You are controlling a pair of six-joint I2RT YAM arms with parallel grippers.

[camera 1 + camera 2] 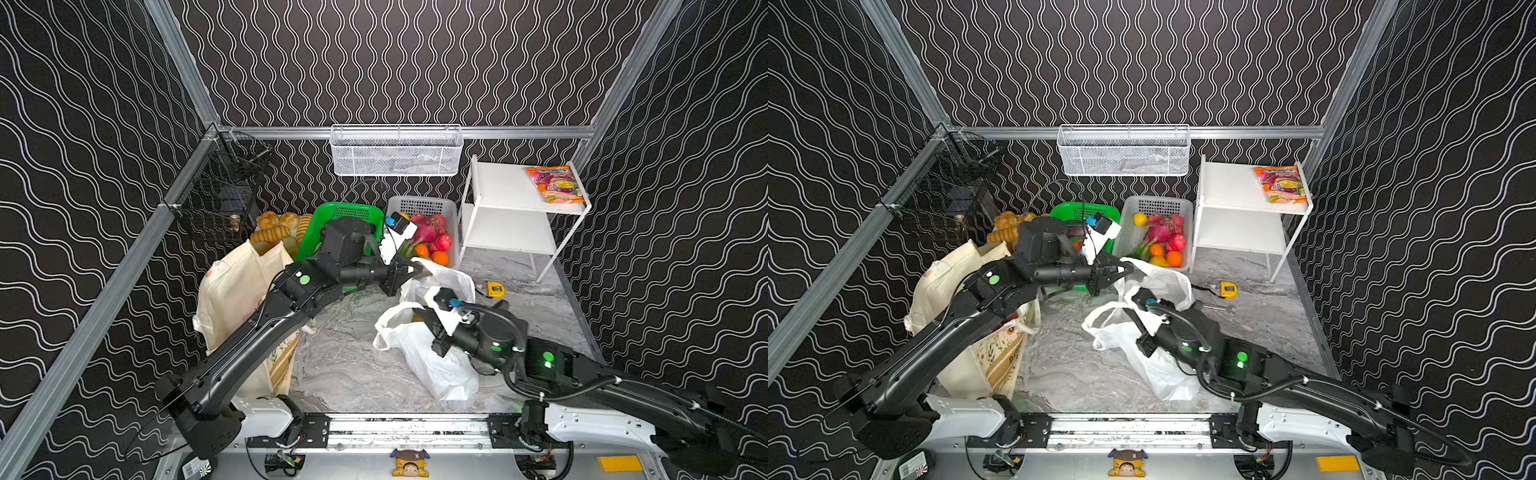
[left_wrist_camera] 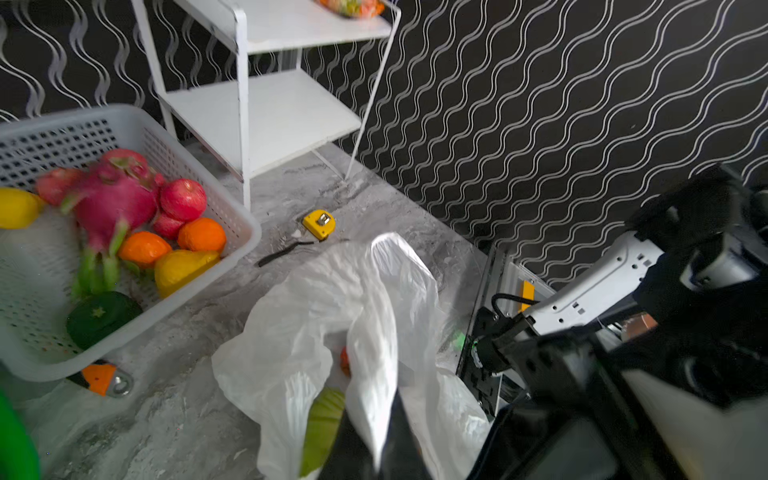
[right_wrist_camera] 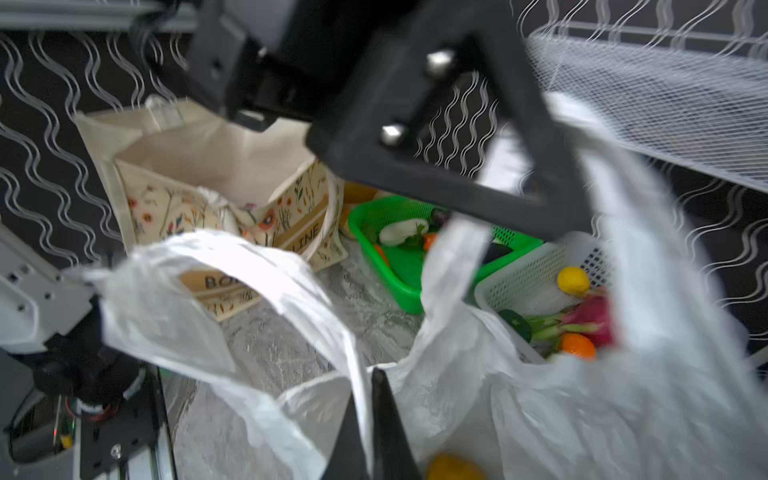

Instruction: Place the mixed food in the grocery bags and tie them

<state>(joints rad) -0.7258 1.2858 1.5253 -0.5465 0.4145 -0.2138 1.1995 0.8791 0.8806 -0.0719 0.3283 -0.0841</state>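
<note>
In both top views the left gripper point(image 1: 417, 268) point(image 1: 1128, 268) was pinched on the far handle of the white plastic bag point(image 1: 436, 370) point(image 1: 1163, 374). The right gripper point(image 1: 424, 319) point(image 1: 1128, 312) was clamped on the near handle. The cream tote point(image 1: 237, 291) point(image 1: 951, 274) stood well to the left of the left gripper.

In the left wrist view, the left gripper point(image 2: 376, 451) squeezed a strip of bag, and a green food item point(image 2: 324, 419) lay just ahead inside it.

In the right wrist view, the right gripper point(image 3: 371, 428) met on bag film, with the tote point(image 3: 208, 158) far ahead.
</note>
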